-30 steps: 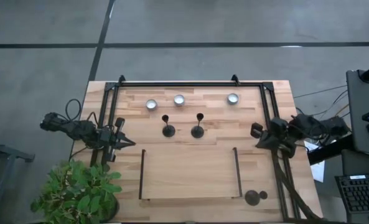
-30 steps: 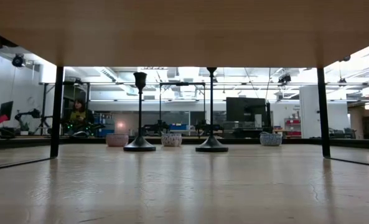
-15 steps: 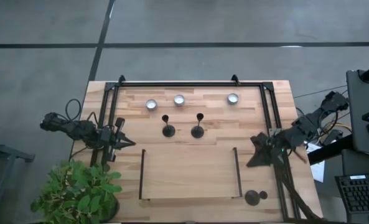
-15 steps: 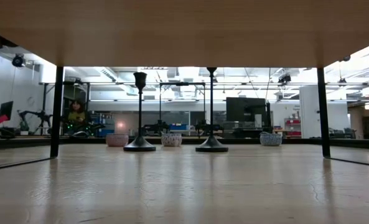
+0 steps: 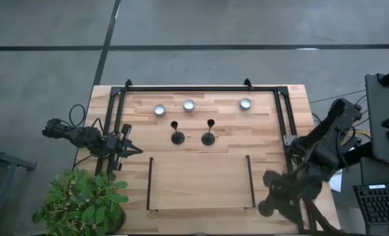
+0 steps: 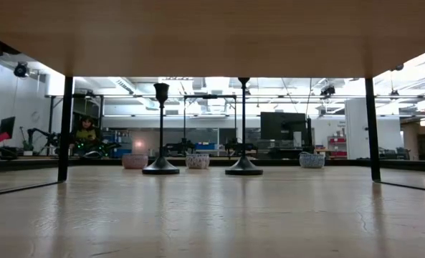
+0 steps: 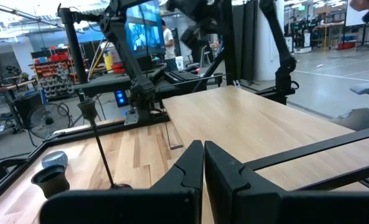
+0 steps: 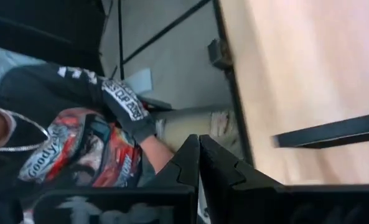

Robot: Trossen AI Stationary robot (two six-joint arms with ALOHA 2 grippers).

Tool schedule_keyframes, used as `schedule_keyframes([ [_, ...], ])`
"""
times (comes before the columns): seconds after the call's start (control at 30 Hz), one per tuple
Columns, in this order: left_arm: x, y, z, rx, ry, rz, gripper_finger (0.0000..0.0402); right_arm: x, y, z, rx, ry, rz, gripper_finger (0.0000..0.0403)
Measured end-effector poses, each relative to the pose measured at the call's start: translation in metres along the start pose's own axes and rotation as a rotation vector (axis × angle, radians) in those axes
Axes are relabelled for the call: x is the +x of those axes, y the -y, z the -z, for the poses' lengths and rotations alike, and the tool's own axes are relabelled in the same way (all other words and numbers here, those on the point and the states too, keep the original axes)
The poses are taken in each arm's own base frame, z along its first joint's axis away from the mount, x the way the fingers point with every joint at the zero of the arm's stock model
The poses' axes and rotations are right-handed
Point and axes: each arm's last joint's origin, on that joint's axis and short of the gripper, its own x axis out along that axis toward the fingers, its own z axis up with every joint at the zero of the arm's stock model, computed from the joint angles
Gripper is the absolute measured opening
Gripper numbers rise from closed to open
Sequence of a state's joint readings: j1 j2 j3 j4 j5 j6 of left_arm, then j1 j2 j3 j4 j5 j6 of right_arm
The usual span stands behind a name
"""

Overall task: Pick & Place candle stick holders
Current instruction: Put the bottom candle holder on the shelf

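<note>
Swinging down along the table's right edge, the right gripper (image 5: 267, 178) now hangs above the near right corner, where a second ago it sat folded beside the right rail further back. Its jaws are pressed together and hold nothing. Just below it in the high view stands the third holder (image 5: 266, 208), upright at the near right corner, partly covered by the arm. That move reads as the opening reach of the task: the arm is heading for that holder, and the jaws will have to spread before any grasp.

Two holders stand upright in the table's middle, towards the far edge: one (image 5: 177, 136) on the left, the other (image 5: 208, 137) just to its right, apart from each other. Neither has shifted. Three tealights (image 5: 189, 105) sit in a row behind them, near the far rail.

At the left edge the left gripper (image 5: 136, 150) waits where it was, its jaws pressed together and empty.

In the right wrist view a person (image 8: 91, 143) in a printed dark top shows beyond the table's edge.
</note>
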State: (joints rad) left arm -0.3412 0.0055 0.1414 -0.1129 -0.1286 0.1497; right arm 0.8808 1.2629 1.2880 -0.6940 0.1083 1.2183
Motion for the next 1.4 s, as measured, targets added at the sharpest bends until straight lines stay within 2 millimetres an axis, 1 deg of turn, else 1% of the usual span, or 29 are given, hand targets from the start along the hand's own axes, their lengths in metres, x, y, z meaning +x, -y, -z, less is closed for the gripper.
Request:
schedule_keyframes([
  [0.1, 0.000, 0.000, 0.000, 0.000, 0.000, 0.000, 0.0012, 0.017, -0.014, 0.004, -0.009, -0.036, 0.027, 0.0020],
  [0.2, 0.000, 0.000, 0.000, 0.000, 0.000, 0.000, 0.0012, 0.028, -0.016, 0.010, 0.029, -0.124, 0.124, 0.0047],
  [0.27, 0.000, 0.000, 0.000, 0.000, 0.000, 0.000, 0.0012, 0.028, -0.012, 0.015, 0.066, -0.173, 0.235, 0.0071],
  [0.33, 0.000, 0.000, 0.000, 0.000, 0.000, 0.000, 0.0012, 0.024, -0.008, 0.018, 0.128, -0.204, 0.331, 0.0097],
  [0.43, 0.000, 0.000, 0.000, 0.000, 0.000, 0.000, 0.0012, 0.018, -0.006, 0.023, 0.184, -0.229, 0.429, 0.0139],
  [0.63, 0.000, 0.000, 0.000, 0.000, 0.000, 0.000, 0.0012, 0.027, -0.003, 0.034, 0.218, -0.257, 0.525, 0.0214],
  [0.73, 0.000, 0.000, 0.000, 0.000, 0.000, 0.000, 0.0012, 0.033, 0.002, 0.039, 0.226, -0.305, 0.593, 0.0245],
  [0.87, 0.000, 0.000, 0.000, 0.000, 0.000, 0.000, 0.0012, 0.035, 0.006, 0.041, 0.228, -0.333, 0.646, 0.0278],
  [0.97, 0.000, 0.000, 0.000, 0.000, 0.000, 0.000, 0.0012, 0.035, 0.006, 0.041, 0.228, -0.331, 0.653, 0.0295],
  [1.1, 0.000, 0.000, 0.000, 0.000, 0.000, 0.000, 0.0012, 0.036, 0.008, 0.041, 0.238, -0.308, 0.666, 0.0306],
  [1.4, 0.000, 0.000, 0.000, 0.000, 0.000, 0.000, 0.0012, 0.045, 0.015, 0.045, 0.231, -0.301, 0.684, 0.0304],
])
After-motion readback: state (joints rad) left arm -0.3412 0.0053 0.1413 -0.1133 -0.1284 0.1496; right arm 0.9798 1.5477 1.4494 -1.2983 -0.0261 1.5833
